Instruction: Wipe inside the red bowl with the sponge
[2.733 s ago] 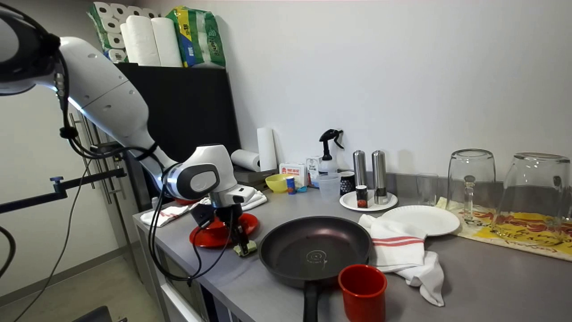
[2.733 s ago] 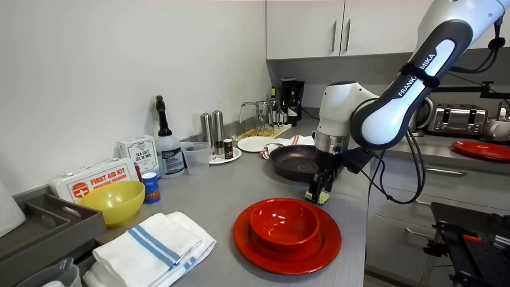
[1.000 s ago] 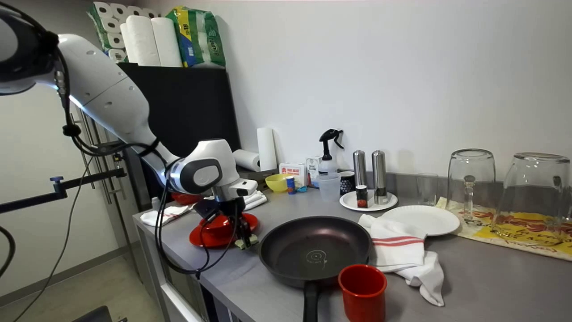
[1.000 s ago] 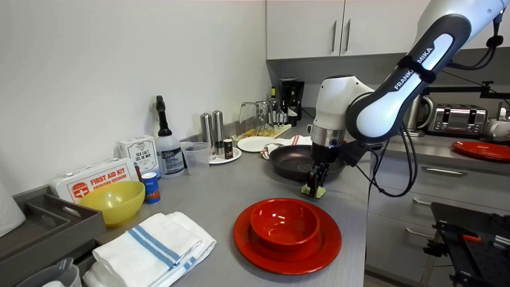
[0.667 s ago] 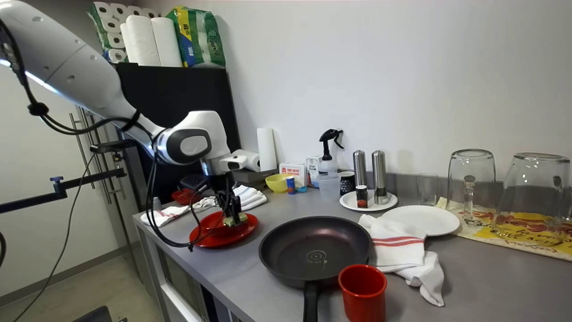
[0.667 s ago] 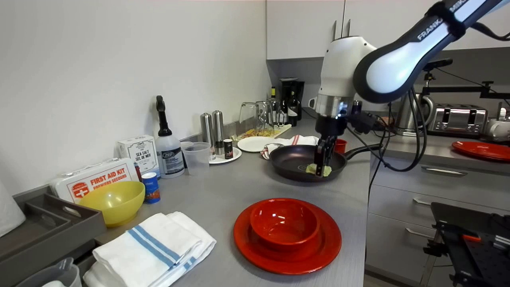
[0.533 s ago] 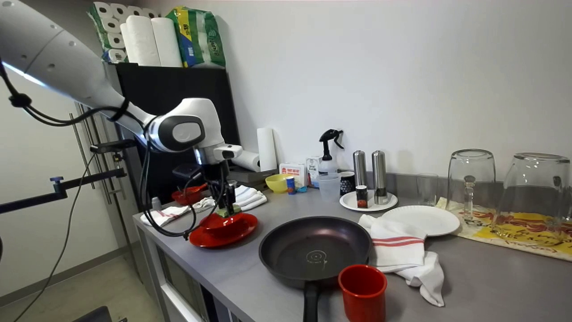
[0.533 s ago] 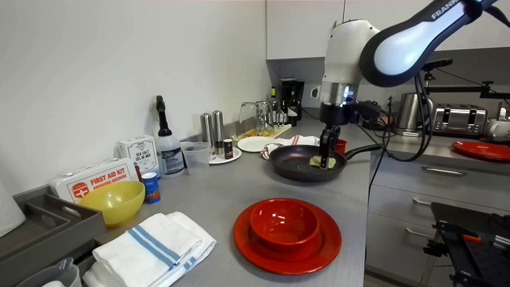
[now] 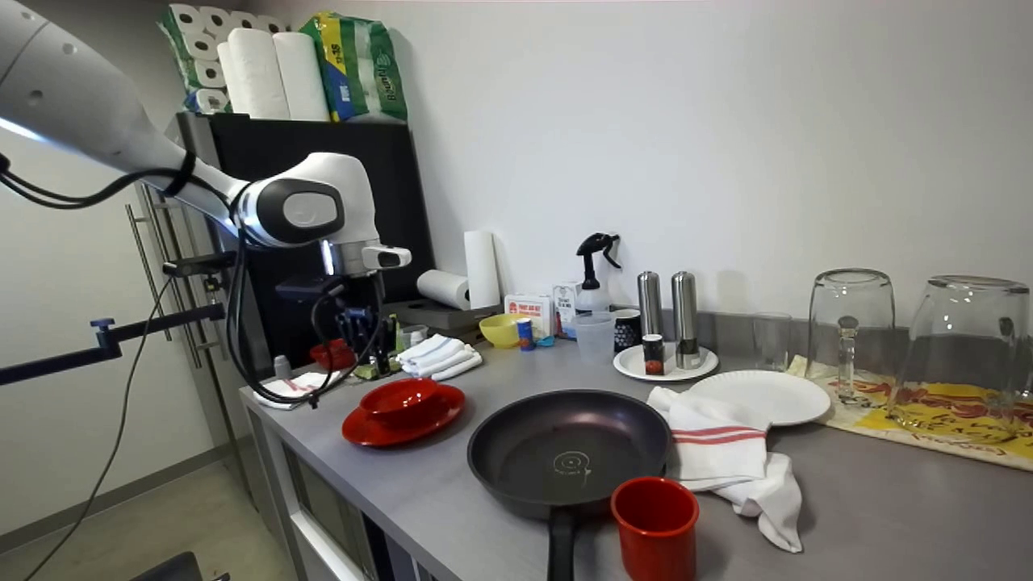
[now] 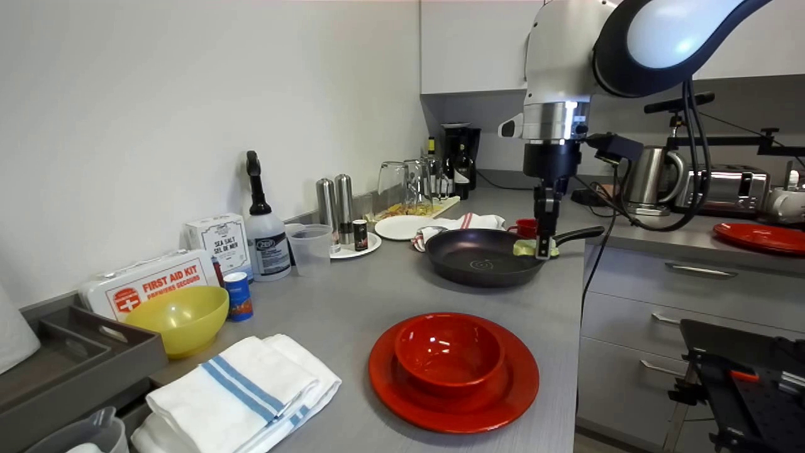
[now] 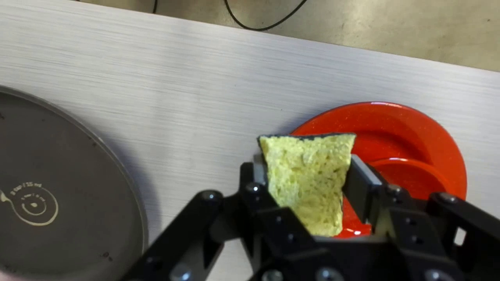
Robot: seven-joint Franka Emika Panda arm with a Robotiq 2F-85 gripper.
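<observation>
- The gripper [image 11: 306,171] has the sponge [image 11: 306,191] pinched: its jaws stand apart by just the sponge's width, one on either side.
- The red bowl [image 10: 449,362], which we have to wipe, sits upright on a red plate [image 10: 517,402]; the sponge hangs in the air, not touching the red bowl.
- The relation the coming move turns on: we see the gripper on the side of the red bowl where the frying pan [image 11: 78,164] lies. In the wrist view the red bowl shows past the sponge, toward the right edge, partly hidden by a jaw. We judge that the next wipe calls for a shift away from the frying pan, then a lowering into the red bowl.
- We cannot tell the sponge's long axis: the gripper hides part of it, and the face that shows looks nearly square.
- With a single arm [image 10: 666,34], we have no nearer one to choose.
- We count one sponge, one frying pan beside the red bowl, and one red cup [image 9: 655,532] on the frying pan's far side from the red bowl.
- Farther off from the red bowl we count one yellow bowl [image 10: 188,321], two metal mills [image 9: 684,311], two glass jugs [image 9: 960,355], a second red plate [image 10: 761,239] and one half-hidden red dish [image 9: 343,353].
</observation>
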